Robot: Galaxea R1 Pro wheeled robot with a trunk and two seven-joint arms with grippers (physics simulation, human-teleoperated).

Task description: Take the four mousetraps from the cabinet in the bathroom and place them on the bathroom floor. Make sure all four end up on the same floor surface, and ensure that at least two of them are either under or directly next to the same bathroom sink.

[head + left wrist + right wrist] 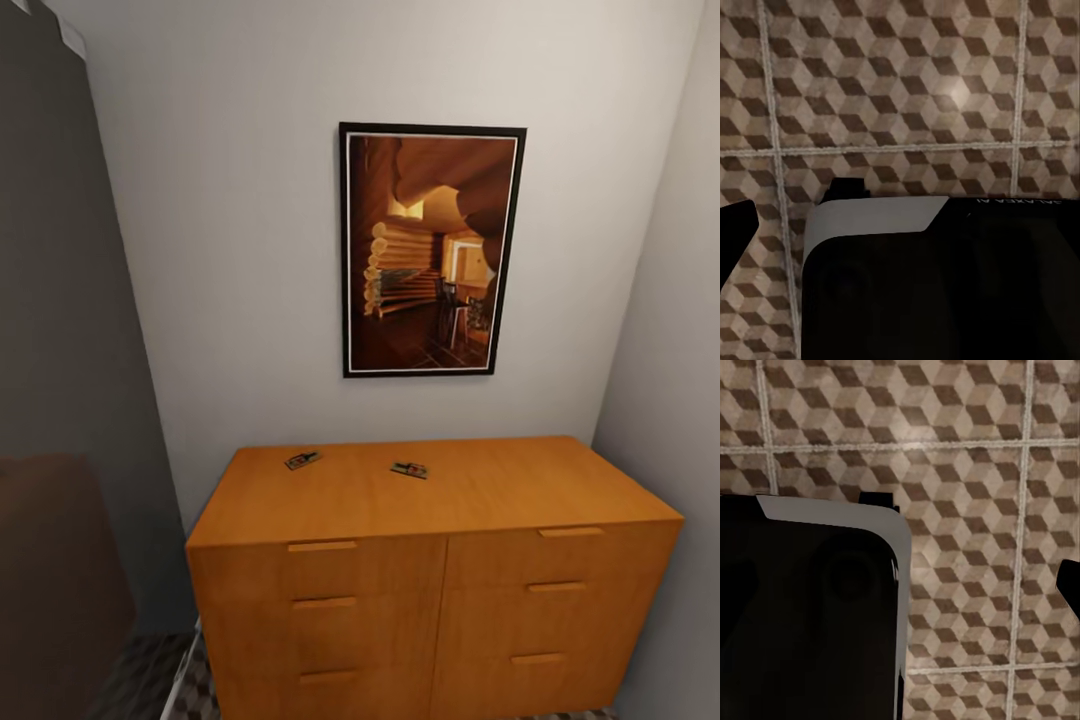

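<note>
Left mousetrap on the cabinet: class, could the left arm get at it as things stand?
Probably, with some reaching: the left mousetrap lies uncovered on the cabinet top, but the left wrist view faces floor, so that arm hangs low.

A black-framed, warm-brown log-interior picture point(432, 250) hangs on the pale grey plaster wall point(230, 250); a dark grey panel point(60, 300) stands alongside.

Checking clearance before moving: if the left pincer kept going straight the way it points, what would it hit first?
Most likely the bathroom floor: its wrist camera looks onto cube-patterned tiles, nothing lying between, though how far off is unclear.
</note>
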